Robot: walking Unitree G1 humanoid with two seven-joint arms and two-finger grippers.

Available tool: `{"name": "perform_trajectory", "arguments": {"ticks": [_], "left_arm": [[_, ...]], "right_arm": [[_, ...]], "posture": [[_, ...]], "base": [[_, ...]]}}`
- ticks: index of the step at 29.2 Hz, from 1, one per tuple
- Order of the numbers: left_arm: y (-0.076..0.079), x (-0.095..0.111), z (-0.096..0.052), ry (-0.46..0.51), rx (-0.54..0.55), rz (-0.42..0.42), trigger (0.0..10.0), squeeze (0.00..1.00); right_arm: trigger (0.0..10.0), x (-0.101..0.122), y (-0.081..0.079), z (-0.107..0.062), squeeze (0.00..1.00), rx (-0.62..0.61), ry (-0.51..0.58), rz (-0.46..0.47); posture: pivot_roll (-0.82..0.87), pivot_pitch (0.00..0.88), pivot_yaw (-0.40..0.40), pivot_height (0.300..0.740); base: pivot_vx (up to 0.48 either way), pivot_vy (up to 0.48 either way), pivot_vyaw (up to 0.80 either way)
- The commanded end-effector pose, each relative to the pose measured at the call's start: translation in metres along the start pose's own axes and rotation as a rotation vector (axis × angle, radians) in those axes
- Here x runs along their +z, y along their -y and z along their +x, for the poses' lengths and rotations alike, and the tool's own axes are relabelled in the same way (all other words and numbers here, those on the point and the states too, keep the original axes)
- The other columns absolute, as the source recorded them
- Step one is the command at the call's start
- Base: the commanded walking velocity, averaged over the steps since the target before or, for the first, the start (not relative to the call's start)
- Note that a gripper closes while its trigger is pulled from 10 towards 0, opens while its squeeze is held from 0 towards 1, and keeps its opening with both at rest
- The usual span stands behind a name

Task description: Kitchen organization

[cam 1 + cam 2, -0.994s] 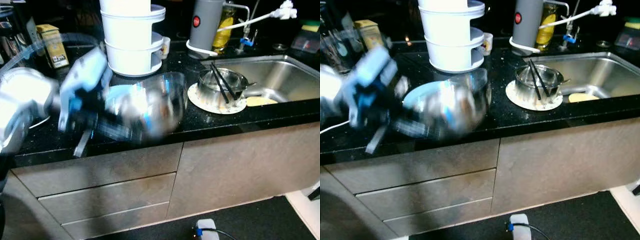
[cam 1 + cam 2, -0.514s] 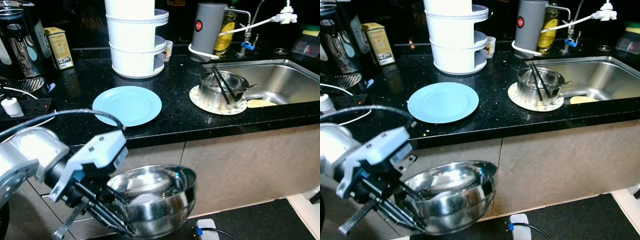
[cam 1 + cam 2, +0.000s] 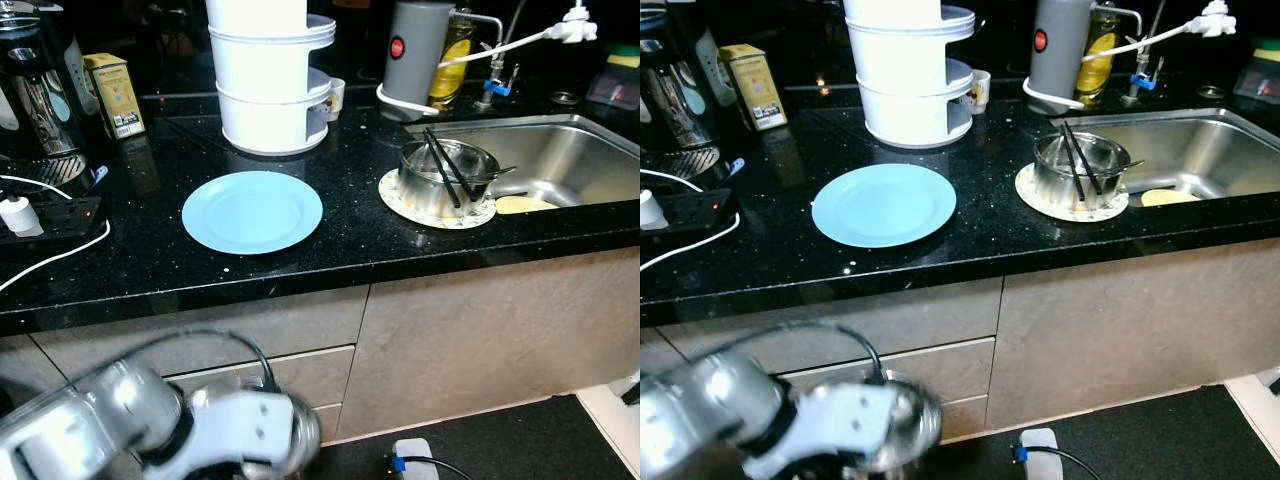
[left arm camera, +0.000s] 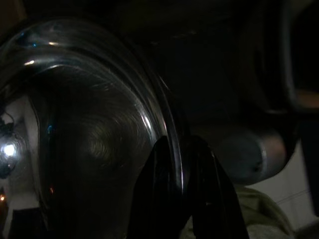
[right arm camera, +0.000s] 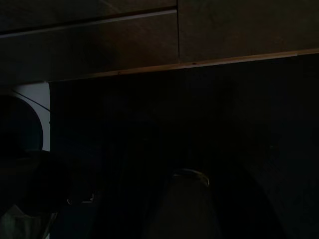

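no text is legible; the yellow box's (image 3: 113, 94) label is too small to read.

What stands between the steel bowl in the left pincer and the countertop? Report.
The left pincer grips the shiny steel bowl by its rim, low before the grey drawers. The black countertop's front edge lies above it; the round light-blue plate occupies the nearest spot.

Home kitchen, black speckled countertop (image 3: 350, 250), stainless sink (image 3: 560, 160) with faucet (image 3: 500, 50), grey drawer fronts (image 3: 300, 370), blue plate (image 3: 252, 211), coffee machine (image 3: 35, 90)
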State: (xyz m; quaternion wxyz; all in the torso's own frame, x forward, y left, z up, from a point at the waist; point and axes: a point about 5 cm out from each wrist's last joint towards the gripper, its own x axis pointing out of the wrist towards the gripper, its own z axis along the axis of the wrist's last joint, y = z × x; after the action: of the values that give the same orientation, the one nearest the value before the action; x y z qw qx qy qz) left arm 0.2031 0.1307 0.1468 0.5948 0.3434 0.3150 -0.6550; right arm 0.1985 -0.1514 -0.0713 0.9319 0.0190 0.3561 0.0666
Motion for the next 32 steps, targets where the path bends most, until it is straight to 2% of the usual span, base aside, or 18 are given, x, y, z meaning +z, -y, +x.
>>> {"name": "perform_trajectory", "arguments": {"ticks": [1, 2, 3, 4, 7, 8, 11, 12, 14, 15, 18, 20, 25, 26, 27, 30, 31, 32], "left_arm": [[0.0, -0.007, 0.018, -0.036, 0.032, -0.028, 0.0, 0.0], [0.001, -0.01, 0.027, -0.052, 0.044, -0.044, 0.0, 0.0], [0.001, -0.01, 0.027, -0.052, 0.044, -0.044, 0.0, 0.0], [0.001, -0.012, 0.034, -0.064, 0.053, -0.054, 0.0, 0.0], [-0.001, -0.028, 0.06, -0.142, 0.128, -0.087, 0.0, 0.0], [-0.001, -0.028, 0.06, -0.142, 0.128, -0.087, 0.0, 0.0], [-0.003, -0.053, 0.088, -0.231, 0.192, -0.088, 0.0, 0.0], [-0.003, -0.053, 0.088, -0.231, 0.192, -0.088, 0.0, 0.0], [-0.001, -0.071, 0.107, -0.251, 0.218, -0.083, 0.0, 0.0], [-0.001, -0.071, 0.107, -0.251, 0.218, -0.083, 0.0, 0.0], [0.006, -0.104, 0.135, -0.313, 0.243, -0.053, 0.0, 0.0], [0.006, -0.107, 0.142, -0.304, 0.275, -0.008, 0.0, 0.0], [0.002, -0.107, 0.15, -0.286, 0.361, 0.041, 0.0, 0.0], [0.0, -0.106, 0.152, -0.274, 0.394, 0.067, 0.0, 0.0], [-0.005, -0.103, 0.154, -0.258, 0.45, 0.133, 0.0, 0.0], [-0.008, -0.1, 0.155, -0.25, 0.483, 0.183, 0.0, 0.0], [-0.01, -0.1, 0.156, -0.246, 0.497, 0.215, 0.0, 0.0], [-0.011, -0.099, 0.157, -0.238, 0.51, 0.251, 0.0, 0.0]], "right_arm": [[10.0, -0.008, 0.0, -0.003, 0.0, -0.001, -0.031, 0.013], [10.0, -0.009, 0.0, -0.003, 0.0, 0.001, -0.033, 0.01], [10.0, -0.009, 0.0, -0.003, 0.0, 0.001, -0.033, 0.01], [10.0, -0.009, 0.0, -0.002, 0.0, 0.002, -0.035, 0.008], [10.0, -0.009, -0.001, -0.002, 0.0, 0.006, -0.04, -0.005], [10.0, -0.009, -0.001, -0.002, 0.0, 0.006, -0.04, -0.005], [10.0, -0.005, -0.005, -0.001, 0.0, 0.051, -0.031, -0.079], [10.0, -0.005, -0.005, -0.001, 0.0, 0.051, -0.031, -0.079], [10.0, 0.001, -0.01, 0.001, 0.0, 0.1, -0.011, -0.136], [10.0, 0.001, -0.01, 0.001, 0.0, 0.1, -0.011, -0.136], [10.0, 0.016, -0.015, 0.006, 0.0, 0.173, 0.026, -0.238], [10.0, 0.02, -0.016, 0.007, 0.0, 0.191, 0.027, -0.267], [10.0, 0.024, -0.015, 0.01, 0.0, 0.196, -0.011, -0.287], [10.0, 0.025, -0.014, 0.012, 0.0, 0.189, -0.028, -0.271], [10.0, 0.028, -0.012, 0.013, 0.0, 0.173, -0.046, -0.21], [10.0, 0.032, -0.011, 0.015, 0.01, 0.163, -0.047, -0.153], [10.0, 0.034, -0.012, 0.016, 0.47, 0.163, -0.046, -0.122], [10.0, 0.036, -0.012, 0.016, 0.73, 0.169, -0.045, -0.092]], "posture": [[0.03, 0.15, -0.005, 0.74], [0.03, 0.15, -0.005, 0.74], [0.03, 0.15, -0.005, 0.74], [0.03, 0.15, -0.005, 0.74], [0.02, 0.146, -0.004, 0.74], [0.02, 0.146, -0.004, 0.74], [0.01, 0.141, -0.014, 0.74], [0.01, 0.141, -0.014, 0.74], [0.0, 0.137, -0.029, 0.74], [0.0, 0.137, -0.029, 0.74], [-0.01, 0.141, -0.041, 0.74], [-0.01, 0.141, -0.041, 0.74], [-0.02, 0.141, -0.052, 0.74], [-0.02, 0.144, -0.056, 0.74], [-0.02, 0.146, -0.06, 0.74], [-0.02, 0.148, -0.063, 0.74], [-0.02, 0.148, -0.063, 0.74], [-0.02, 0.151, -0.068, 0.74]], "base": [[0.0, 0.0, 0.0], [0.0, 0.0, 0.0], [0.0, 0.0, 0.0], [0.0, 0.0, 0.0], [0.0, 0.0, 0.0], [0.0, 0.0, 0.0], [0.0, 0.0, 0.0], [0.0, 0.0, 0.0], [0.0, 0.0, 0.0], [0.0, 0.0, 0.0], [0.0, 0.0, 0.0], [0.0, 0.0, 0.0], [0.0, 0.0, 0.0], [0.0, 0.0, 0.0], [0.0, 0.0, 0.0], [0.0, 0.0, 0.0], [0.0, 0.0, 0.0], [0.0, 0.0, 0.0]]}}
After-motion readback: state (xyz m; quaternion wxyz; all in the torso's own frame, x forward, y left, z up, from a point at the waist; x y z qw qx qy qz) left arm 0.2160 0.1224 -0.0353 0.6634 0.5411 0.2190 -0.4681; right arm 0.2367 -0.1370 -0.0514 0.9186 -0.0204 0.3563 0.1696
